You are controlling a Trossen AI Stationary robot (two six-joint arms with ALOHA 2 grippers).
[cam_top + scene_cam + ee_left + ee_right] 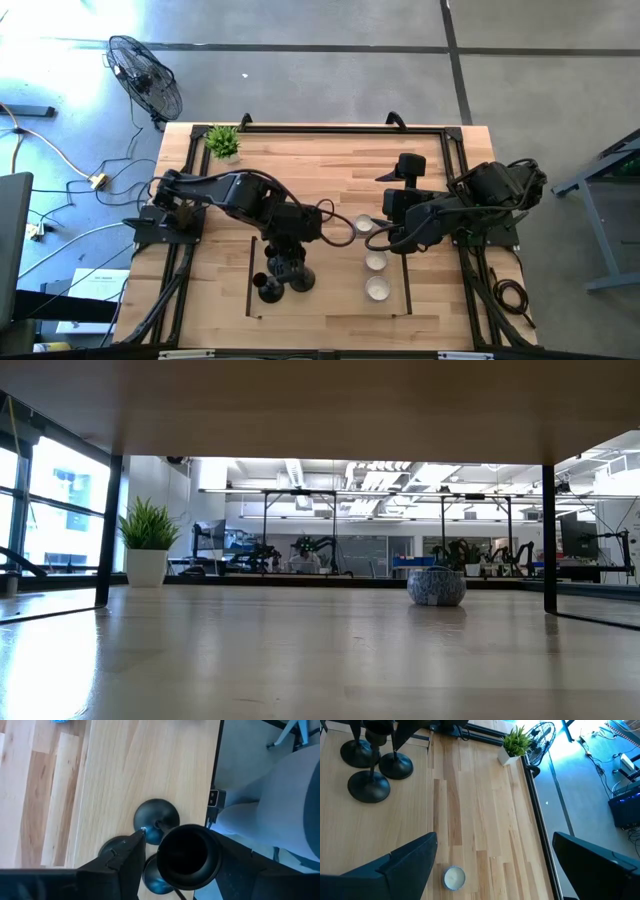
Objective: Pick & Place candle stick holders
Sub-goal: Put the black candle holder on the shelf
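On my wooden table [330, 170] a small green potted plant [223, 141] stands at the far left corner. Three tealight candles [376, 261] lie in a row on the right half. Beyond the table edge a black floor fan [146, 77] stands on the grey floor, with yellow cables [60, 160] trailing nearby. Across the table I see the white-potted plant [148, 540] and a patterned round tealight holder.

Left tool [283, 262] lowered; right tool [495, 865] wide

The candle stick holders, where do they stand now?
High view: the candle stick holders cluster near the table's front-left edge, under the left hand, left of the tealight row.
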